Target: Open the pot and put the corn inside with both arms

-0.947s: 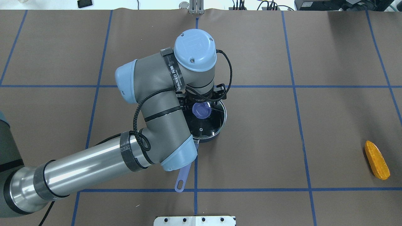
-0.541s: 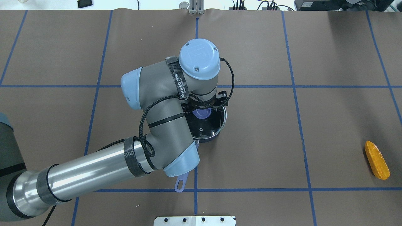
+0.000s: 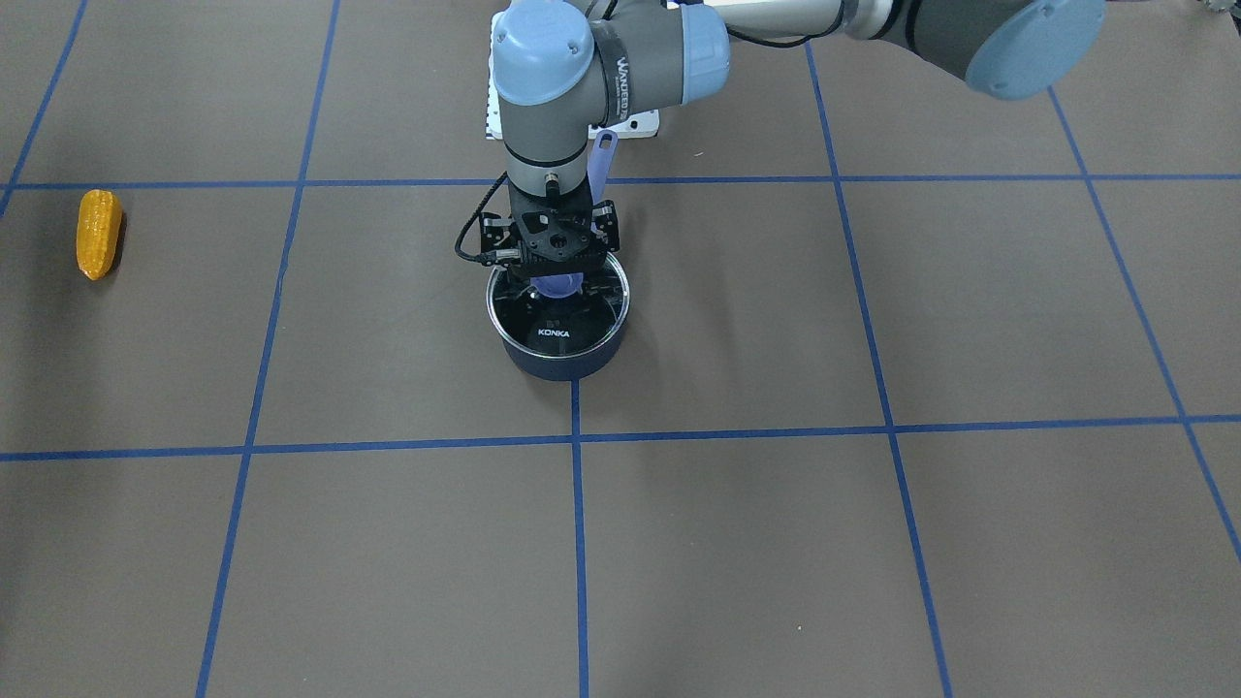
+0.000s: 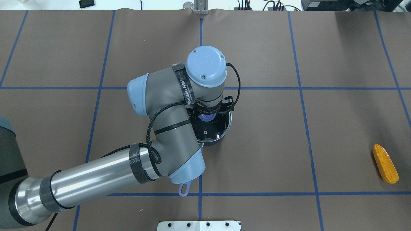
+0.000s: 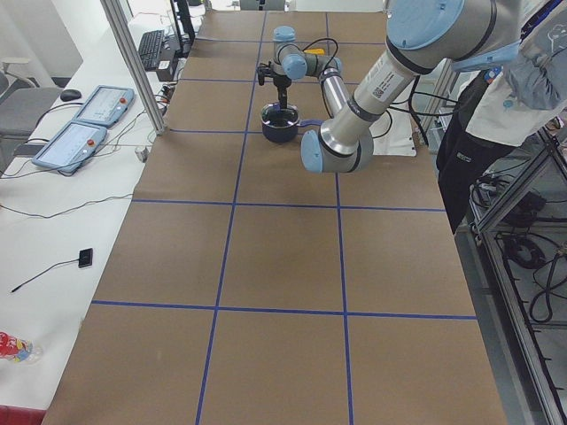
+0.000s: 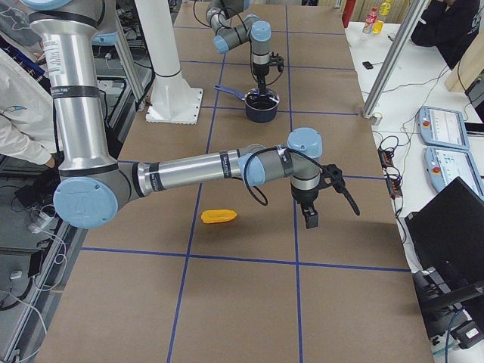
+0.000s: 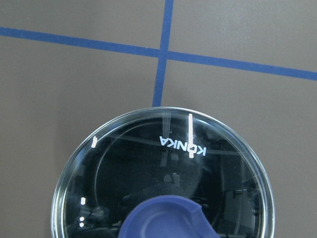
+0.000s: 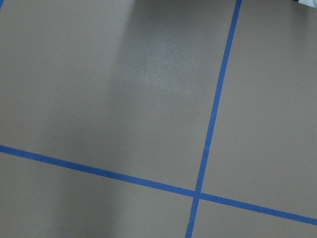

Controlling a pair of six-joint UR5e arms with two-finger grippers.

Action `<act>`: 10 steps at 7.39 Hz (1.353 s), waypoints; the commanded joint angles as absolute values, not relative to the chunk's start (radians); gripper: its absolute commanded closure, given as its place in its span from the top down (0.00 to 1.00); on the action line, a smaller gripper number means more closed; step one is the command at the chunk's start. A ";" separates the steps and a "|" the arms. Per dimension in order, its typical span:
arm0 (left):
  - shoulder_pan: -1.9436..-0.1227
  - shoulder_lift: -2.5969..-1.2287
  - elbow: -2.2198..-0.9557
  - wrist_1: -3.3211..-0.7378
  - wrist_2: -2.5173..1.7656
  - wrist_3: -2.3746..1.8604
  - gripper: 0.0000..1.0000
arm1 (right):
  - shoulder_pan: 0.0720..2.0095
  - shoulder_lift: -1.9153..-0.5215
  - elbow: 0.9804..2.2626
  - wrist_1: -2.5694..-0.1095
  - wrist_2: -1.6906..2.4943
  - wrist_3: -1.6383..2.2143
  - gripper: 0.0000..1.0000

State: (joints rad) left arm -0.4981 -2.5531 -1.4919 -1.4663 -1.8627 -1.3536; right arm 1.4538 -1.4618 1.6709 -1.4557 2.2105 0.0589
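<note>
A dark blue pot [image 3: 562, 361] with a glass lid [image 3: 564, 330] and a purple knob [image 3: 559, 285] stands mid-table; its purple handle [image 4: 184, 189] points toward the robot. My left gripper [image 3: 557, 279] hangs straight down over the knob, its jaws seemingly open on either side of it. The left wrist view shows the lid [image 7: 148, 168] and knob [image 7: 166, 218] close below. The corn [image 4: 385, 163] lies far to the right on the table. My right gripper [image 6: 310, 219] hovers beside the corn [image 6: 218, 216]; I cannot tell whether it is open.
A white mounting plate [image 4: 199, 225] sits at the table's near edge. A white column base [image 6: 174, 106] stands beside the pot's handle side. A person [image 5: 496, 88] stands by the table. The right wrist view shows only brown table and blue tape lines.
My left arm has shifted slightly right and lower over the pot, so its wrist now hides more of the purple knob. Pot and corn have not moved.
</note>
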 commanded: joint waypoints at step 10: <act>-0.500 -2.530 -1.570 -1.483 -1.838 -1.342 0.00 | 1.450 -1.466 1.671 -1.454 2.212 0.058 1.00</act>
State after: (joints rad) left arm -0.4973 -2.5405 -1.5254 -1.4972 -1.8377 -1.3423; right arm 1.4496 -1.4664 1.6705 -1.4543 2.2115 0.0594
